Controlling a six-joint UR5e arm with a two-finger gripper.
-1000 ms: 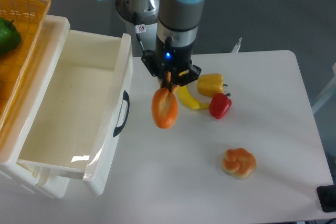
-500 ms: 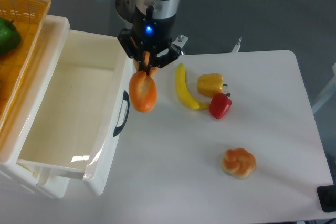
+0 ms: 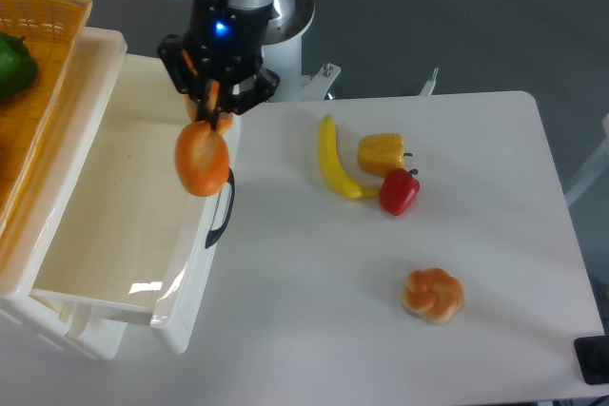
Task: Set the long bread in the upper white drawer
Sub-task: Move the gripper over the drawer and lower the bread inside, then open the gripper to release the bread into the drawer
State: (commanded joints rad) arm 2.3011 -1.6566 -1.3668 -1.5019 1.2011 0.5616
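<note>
My gripper (image 3: 211,102) is shut on the long bread (image 3: 202,159), an orange-brown loaf hanging end-down and seen as an oval. It hangs above the front right wall of the upper white drawer (image 3: 114,235), just by the black curved handle (image 3: 223,208). The drawer is pulled open and I see nothing inside it.
A yellow banana (image 3: 333,157), a yellow pepper (image 3: 383,152) and a red pepper (image 3: 399,191) lie on the white table right of the drawer. A round knotted bun (image 3: 433,294) sits nearer the front. An orange woven basket (image 3: 33,92) with a green item (image 3: 14,64) stands at the far left.
The gripper has carried the long bread leftward from above the table near the banana to over the drawer's front wall. Nothing else has moved.
</note>
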